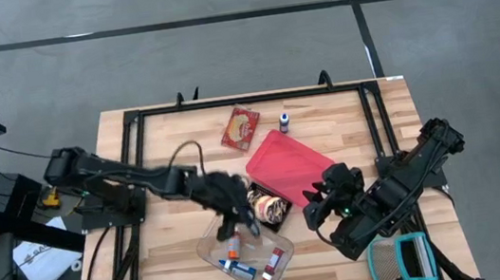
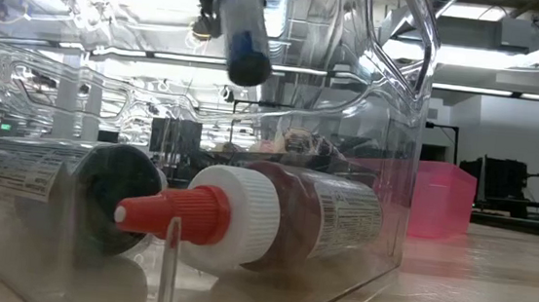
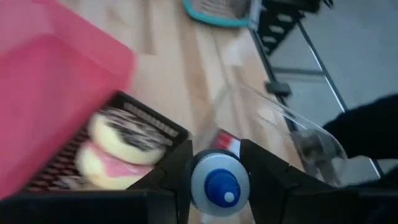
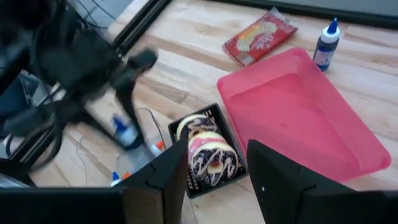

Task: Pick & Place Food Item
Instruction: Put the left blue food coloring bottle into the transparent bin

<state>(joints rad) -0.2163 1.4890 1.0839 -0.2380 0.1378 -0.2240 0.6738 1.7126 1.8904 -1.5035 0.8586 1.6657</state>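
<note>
**While the bottle hung over the bin, the drop was yet to come**

Although the task spoke of food, the left gripper [image 3: 217, 182] was clamped on a small blue-capped bottle [image 3: 219, 185], held cap-up just above the clear bin [image 1: 282, 262] at the table's front edge. I judged this the placing step. What it called for next was a short descent and a release clear of the red-nozzled bottles [image 2: 244, 217] already lying on their sides inside. The held bottle looked slim, rigid and smooth.

Just behind the bin sat a black tray of iced doughnuts [image 1: 269, 204], with the right gripper [image 1: 320, 203] waiting beside it, fingers apart and empty. Farther back lay the pink tray [image 1: 291, 159], then a red snack packet [image 1: 240, 127] and another little bottle [image 1: 284, 121]
</note>
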